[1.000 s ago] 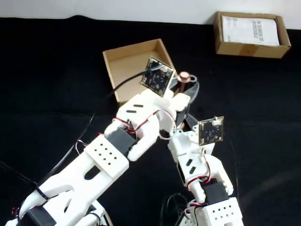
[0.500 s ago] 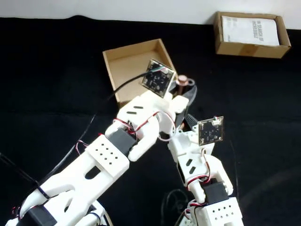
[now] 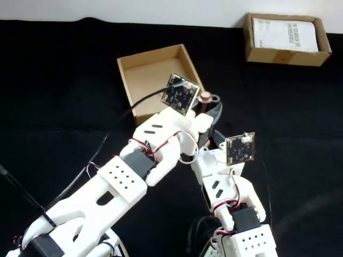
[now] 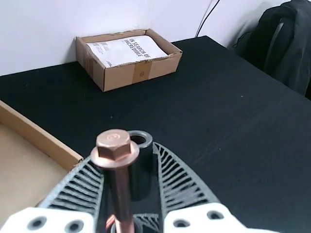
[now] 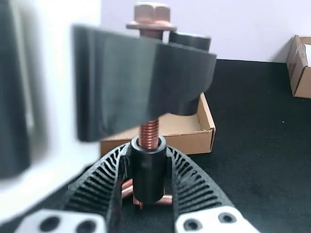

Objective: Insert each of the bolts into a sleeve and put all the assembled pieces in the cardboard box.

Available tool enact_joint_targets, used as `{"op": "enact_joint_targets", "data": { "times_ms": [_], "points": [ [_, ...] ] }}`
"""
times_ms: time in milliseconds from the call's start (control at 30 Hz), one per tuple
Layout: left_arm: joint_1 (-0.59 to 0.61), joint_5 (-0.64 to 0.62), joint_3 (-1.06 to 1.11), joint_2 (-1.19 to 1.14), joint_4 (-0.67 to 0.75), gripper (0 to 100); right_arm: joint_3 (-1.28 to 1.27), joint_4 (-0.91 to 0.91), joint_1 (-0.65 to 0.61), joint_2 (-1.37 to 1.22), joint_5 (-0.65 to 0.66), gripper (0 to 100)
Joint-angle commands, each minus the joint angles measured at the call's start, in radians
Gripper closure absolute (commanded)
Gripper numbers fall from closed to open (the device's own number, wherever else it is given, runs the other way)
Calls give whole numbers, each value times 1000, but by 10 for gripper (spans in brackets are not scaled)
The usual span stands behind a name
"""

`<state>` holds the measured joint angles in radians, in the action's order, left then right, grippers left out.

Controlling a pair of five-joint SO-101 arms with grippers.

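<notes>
Right wrist view has the right gripper clamped on an upright black sleeve; the threaded end of a copper bolt enters the sleeve's top. The left gripper is closed on that bolt just under its hex head, with a black cylinder just beside it between the fingers. From above, the open cardboard box lies at ten o'clock from the bolt. A second box, holding a booklet, sits at two o'clock, well apart.
</notes>
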<state>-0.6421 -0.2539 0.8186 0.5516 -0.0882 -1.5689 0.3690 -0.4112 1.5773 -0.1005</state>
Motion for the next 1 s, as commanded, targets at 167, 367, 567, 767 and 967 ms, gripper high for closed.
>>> {"op": "enact_joint_targets", "data": {
  "times_ms": [167,367,567,767,967],
  "points": [
    [1,-5,-7,13,23,966,62,-2,15,5,9,991],
    [-12,-15,-38,16,-137,657,62,-2,15,5,9,991],
    [-7,-75,-122,18,-239,643,56,-1,15,5,9,991],
    [51,-74,-171,16,-242,643,53,-1,15,5,9,991],
    [137,-74,-251,19,-322,643,51,-1,16,5,9,991]
  ]
}}
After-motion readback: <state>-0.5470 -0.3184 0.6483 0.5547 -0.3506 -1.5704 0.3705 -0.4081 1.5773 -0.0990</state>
